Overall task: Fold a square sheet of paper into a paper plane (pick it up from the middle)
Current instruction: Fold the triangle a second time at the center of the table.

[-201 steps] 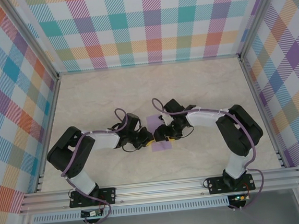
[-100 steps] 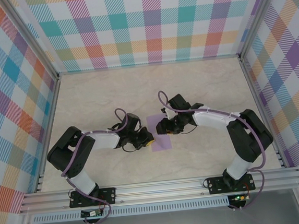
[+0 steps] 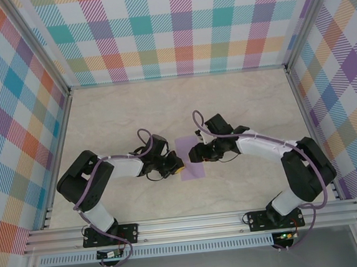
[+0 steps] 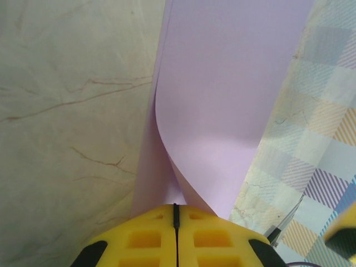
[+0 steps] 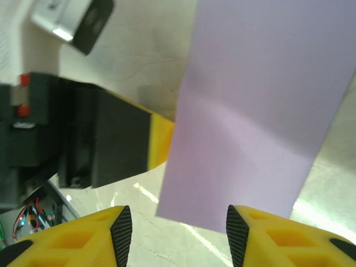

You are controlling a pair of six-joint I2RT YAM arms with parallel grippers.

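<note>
Paper: square sheet of paper [image 3: 192, 165] at the middle of the counter [image 3: 244, 103], lying between both arms, left edge curled up and over.
Left fingers [image 4: 167, 218]: together, clamped on that curled edge.
Right fingers [image 3: 193, 153]: apart, low over the far right part; contact impossible to tell.

The left arm [image 3: 86, 182] and right arm [image 3: 304, 172] are glossy black at the joints, with white forearm shells. A purple cable [image 3: 143, 131] loops along each. Their yellow fingers [image 5: 289, 239] show square recesses.
</note>
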